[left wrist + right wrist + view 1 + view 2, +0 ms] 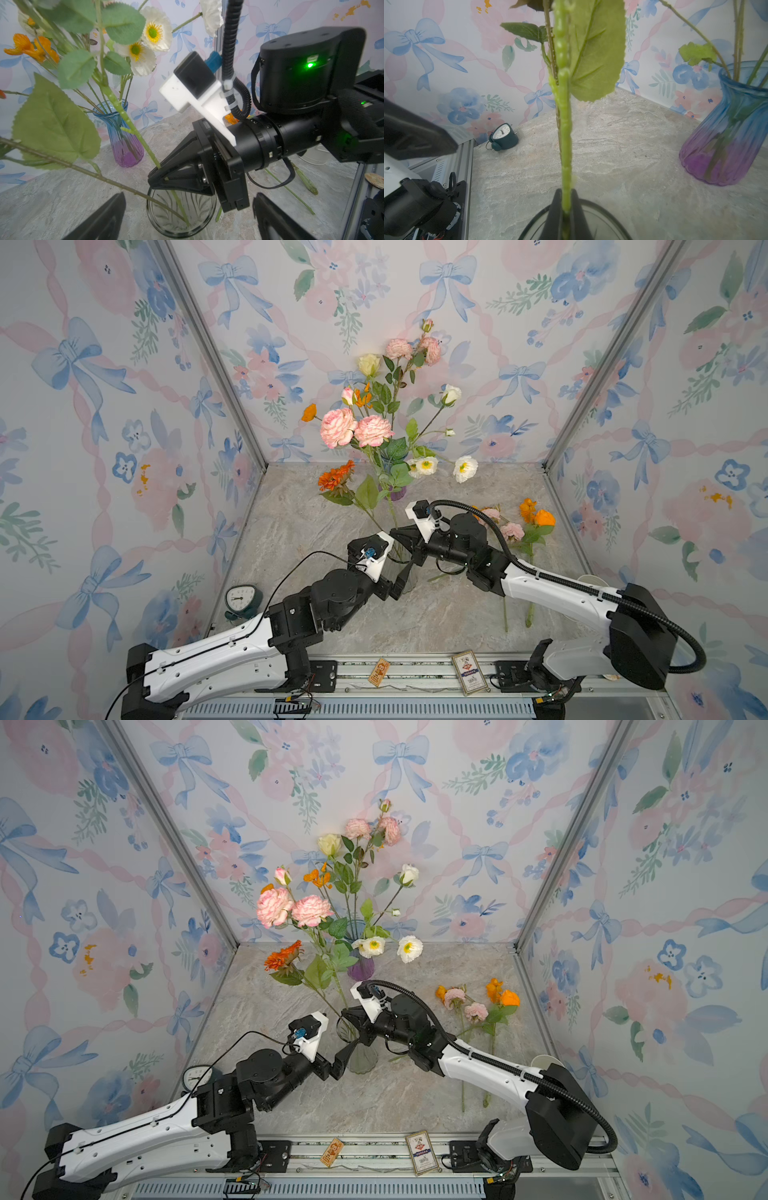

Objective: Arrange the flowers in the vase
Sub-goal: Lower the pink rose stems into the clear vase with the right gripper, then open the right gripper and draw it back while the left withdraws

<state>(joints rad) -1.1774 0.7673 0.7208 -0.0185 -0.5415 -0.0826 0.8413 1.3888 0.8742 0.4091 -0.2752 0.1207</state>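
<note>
A clear glass vase [398, 552] [180, 214] stands mid-table. My right gripper [399, 535] [566, 199] is shut on a thick green flower stem [564, 135] just above the vase mouth, and the stem's lower end reaches into the glass. A second, thinner stem [83, 168] with a big leaf leans out of the same vase. My left gripper [190, 194] is open, its fingers apart on either side of the vase. More flowers [528, 526] lie on the table to the right. A blue-purple vase [392, 489] at the back holds several flowers.
A dark green alarm clock [243, 599] sits at the table's left front. Two small cards [469, 672] lie on the front rail. A white cup rim [590, 578] shows behind the right arm. Wallpapered walls close in three sides.
</note>
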